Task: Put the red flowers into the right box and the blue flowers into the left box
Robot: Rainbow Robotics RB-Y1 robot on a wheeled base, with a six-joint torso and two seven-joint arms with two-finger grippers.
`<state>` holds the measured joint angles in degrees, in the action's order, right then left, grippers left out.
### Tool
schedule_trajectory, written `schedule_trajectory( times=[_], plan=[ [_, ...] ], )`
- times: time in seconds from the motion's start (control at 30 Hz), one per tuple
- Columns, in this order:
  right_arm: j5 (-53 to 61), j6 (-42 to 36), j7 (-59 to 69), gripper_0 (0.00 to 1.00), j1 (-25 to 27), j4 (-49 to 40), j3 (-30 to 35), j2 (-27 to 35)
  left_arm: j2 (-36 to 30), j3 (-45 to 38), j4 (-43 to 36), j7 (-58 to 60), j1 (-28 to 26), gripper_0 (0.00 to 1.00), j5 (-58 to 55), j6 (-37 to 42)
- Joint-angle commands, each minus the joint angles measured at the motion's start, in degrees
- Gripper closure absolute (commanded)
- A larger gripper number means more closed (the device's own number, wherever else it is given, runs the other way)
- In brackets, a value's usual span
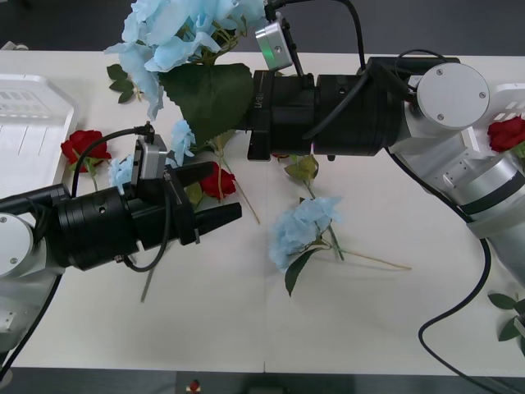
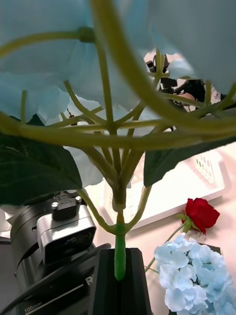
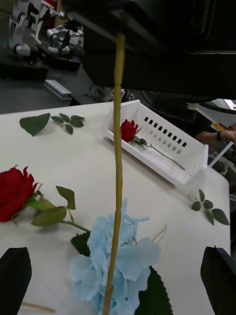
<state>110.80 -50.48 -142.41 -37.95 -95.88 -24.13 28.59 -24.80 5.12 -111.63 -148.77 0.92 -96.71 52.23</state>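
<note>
My right gripper [image 2: 118, 278] is shut on the green stem of a big blue flower [image 1: 184, 33], held above the table's far left part with its large leaf [image 1: 209, 94] hanging down. The stem's long tan end [image 3: 117, 147] hangs down in front of my left gripper [image 1: 223, 193], which is open and hovers over a red flower [image 1: 217, 182]. Another red flower [image 1: 82, 146] lies near the left box [image 1: 25, 115]. A second blue flower [image 1: 303, 226] lies mid-table. The right box [image 1: 515, 103] holds one red flower [image 1: 507, 131].
A third blue flower lies partly hidden under my left wrist. Loose leaf sprigs lie at the far left [image 1: 121, 82] and at the near right edge [image 1: 509, 316]. The table's front left and middle strip is bare white.
</note>
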Motion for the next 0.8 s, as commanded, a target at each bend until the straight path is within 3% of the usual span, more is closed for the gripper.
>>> schedule_trajectory(
  times=[0.03,0.1,0.13,0.23,0.33,0.8],
  plan=[
    [0.7,0.5,0.5,1.00,-1.4,-1.2,0.2,-0.9,1.0,-0.2,-0.4,-0.6,1.5,0.00,0.3,-0.5],
    [0.7,0.5,0.6,1.00,-1.5,-1.2,0.2,-1.0,1.4,-0.1,-0.4,-0.6,2.0,0.23,1.0,-0.5],
    [0.8,0.5,0.8,1.00,-1.4,-1.2,0.2,-1.0,1.6,0.0,-0.3,-0.6,2.2,0.52,1.1,-0.5],
    [1.1,0.5,1.1,1.00,-1.4,-1.2,0.2,-1.0,1.6,0.2,-0.3,-0.4,2.5,0.95,1.1,-0.5],
    [1.2,0.5,1.3,1.00,-1.4,-1.2,0.1,-1.0,1.6,0.2,-0.1,-0.5,2.7,1.00,1.1,-0.5],
    [1.3,0.5,2.0,1.00,-1.5,-1.2,0.1,-1.2,1.4,0.5,0.0,1.4,3.6,1.00,2.8,-0.9]
  ],
)
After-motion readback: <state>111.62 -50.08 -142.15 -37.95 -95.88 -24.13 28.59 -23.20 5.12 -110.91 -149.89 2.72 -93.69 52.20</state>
